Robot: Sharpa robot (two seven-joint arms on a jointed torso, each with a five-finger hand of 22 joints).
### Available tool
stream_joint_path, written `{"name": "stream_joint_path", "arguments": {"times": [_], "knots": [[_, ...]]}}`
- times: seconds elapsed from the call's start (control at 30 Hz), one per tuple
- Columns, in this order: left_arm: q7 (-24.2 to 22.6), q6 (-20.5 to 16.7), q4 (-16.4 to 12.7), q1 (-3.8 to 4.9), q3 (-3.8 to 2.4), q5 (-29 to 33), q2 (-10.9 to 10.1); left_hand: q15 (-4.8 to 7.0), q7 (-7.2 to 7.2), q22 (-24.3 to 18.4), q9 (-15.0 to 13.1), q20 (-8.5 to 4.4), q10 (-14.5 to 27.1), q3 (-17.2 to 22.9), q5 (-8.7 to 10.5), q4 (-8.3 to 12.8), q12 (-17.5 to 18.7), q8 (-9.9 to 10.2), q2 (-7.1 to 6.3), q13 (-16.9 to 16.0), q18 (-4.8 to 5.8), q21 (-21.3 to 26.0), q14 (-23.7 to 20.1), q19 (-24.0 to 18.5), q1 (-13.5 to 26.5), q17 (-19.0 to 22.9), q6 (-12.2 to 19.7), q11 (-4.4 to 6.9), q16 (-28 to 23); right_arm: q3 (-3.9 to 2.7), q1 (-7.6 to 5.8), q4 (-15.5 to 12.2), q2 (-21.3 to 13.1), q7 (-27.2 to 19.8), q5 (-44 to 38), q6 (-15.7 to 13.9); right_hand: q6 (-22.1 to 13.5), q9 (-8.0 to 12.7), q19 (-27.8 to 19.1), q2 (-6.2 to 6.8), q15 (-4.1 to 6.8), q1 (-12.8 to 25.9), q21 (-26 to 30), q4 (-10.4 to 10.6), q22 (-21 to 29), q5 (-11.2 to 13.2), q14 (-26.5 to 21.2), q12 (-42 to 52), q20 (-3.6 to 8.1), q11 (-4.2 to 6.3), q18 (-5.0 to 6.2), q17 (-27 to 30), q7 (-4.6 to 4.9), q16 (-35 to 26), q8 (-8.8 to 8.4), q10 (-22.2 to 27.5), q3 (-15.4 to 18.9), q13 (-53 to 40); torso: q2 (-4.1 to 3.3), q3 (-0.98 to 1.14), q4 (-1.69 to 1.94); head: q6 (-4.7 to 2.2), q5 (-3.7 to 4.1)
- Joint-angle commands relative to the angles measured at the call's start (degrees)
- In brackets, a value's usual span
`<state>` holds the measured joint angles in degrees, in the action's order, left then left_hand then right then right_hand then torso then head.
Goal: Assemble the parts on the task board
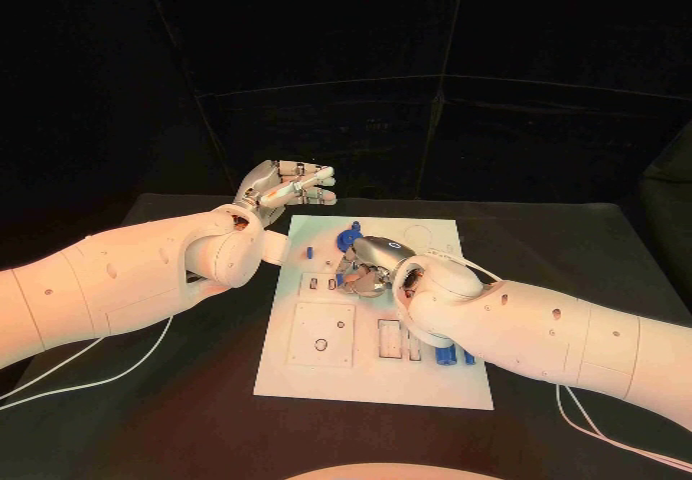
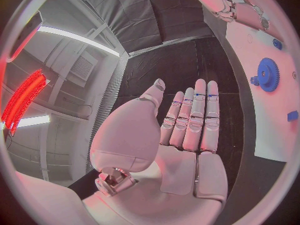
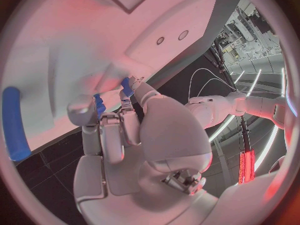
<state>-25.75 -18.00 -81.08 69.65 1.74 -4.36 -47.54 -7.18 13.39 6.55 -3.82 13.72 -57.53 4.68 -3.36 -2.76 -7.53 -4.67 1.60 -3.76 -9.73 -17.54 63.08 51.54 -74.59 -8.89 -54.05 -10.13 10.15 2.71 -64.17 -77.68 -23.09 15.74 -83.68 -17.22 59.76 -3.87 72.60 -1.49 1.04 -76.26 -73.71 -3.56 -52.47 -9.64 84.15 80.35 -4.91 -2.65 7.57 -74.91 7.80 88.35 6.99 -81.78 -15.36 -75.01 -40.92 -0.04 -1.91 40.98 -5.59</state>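
While the white task board [image 1: 375, 385] lies flat in the middle of the black table [image 1: 577, 250], both hands are over or near its far end. The left hand [image 1: 284, 186] is raised off the table just beyond the board's far left corner, not touching the board. In the left wrist view its fingers [image 2: 195, 120] are stretched out straight, side by side, the thumb set apart, and the palm is bare; it holds nothing.

The right hand [image 1: 378, 265] is held over the far half of the board, palm toward the surface. In the right wrist view its fingers [image 3: 112, 135] are curled in above the board, and their tips close round a small blue part [image 3: 99, 105]. A second blue bit [image 3: 127, 86] shows right at the fingertips; whether it belongs to the same part cannot be told. The hold appears to be a pinch, though the contact itself is partly hidden by the fingers.

A blue gear [image 1: 348, 238] sits on the board's far end, just beside the right hand; the left wrist view shows it [image 2: 268, 74] lying flat. A blue cylinder [image 1: 449, 356] lies on the board's near right part, close under the right forearm. A square recessed plate [image 1: 323, 335] occupies the near left part of the board. White cables [image 1: 87, 375] trail across the table beneath the left arm.
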Motion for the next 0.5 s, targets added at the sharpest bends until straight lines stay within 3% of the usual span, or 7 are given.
{"name": "stream_joint_path", "arguments": {"times": [0.03, 0.5], "knots": [[-0.08, 0.69, 0.0, 0.11, -0.05, -0.18, 0.07, -0.1, -0.08, -0.1, 0.03, -0.06, -0.28, -0.05, -0.16, 0.39, -0.11, 0.14, 0.55, 0.02, -0.79, 0.39, 0.36, 0.46, -0.2, -0.07, -0.27, -0.01, -0.29, 0.04, 0.03, 0.26, 0.05, 0.33, -1.2, 1.44, 0.86, 0.0, 0.02, 0.05, 0.4, 0.62, -0.09, -0.04, 0.03, -0.06, 4.88, -0.16, 0.22, -0.03, -0.71, -10.46, -0.21, 0.12, -0.17, -0.16, -0.48, -3.13, 0.03, -0.02, -0.04, 0.05, -0.05], [-0.02, 0.76, 0.09, 0.11, -0.05, -0.18, 0.11, -0.1, -0.08, -0.1, 0.03, -0.06, -0.28, -0.05, -0.16, 0.39, -0.11, 0.14, 0.55, 0.02, -0.79, 0.39, 0.36, 0.46, -0.2, -0.07, -0.27, -0.01, -0.29, 0.05, 0.06, 0.03, 0.07, 1.38, -2.69, 4.13, 0.01, 0.11, -0.12, 1.29, 0.18, 1.52, 0.08, -0.38, 0.31, -0.04, 4.84, -0.64, 0.06, -0.35, -0.69, -10.3, 0.19, 0.05, -0.96, 0.3, -1.03, -2.64, 0.01, 0.01, 0.0, 0.3, -0.12]]}}
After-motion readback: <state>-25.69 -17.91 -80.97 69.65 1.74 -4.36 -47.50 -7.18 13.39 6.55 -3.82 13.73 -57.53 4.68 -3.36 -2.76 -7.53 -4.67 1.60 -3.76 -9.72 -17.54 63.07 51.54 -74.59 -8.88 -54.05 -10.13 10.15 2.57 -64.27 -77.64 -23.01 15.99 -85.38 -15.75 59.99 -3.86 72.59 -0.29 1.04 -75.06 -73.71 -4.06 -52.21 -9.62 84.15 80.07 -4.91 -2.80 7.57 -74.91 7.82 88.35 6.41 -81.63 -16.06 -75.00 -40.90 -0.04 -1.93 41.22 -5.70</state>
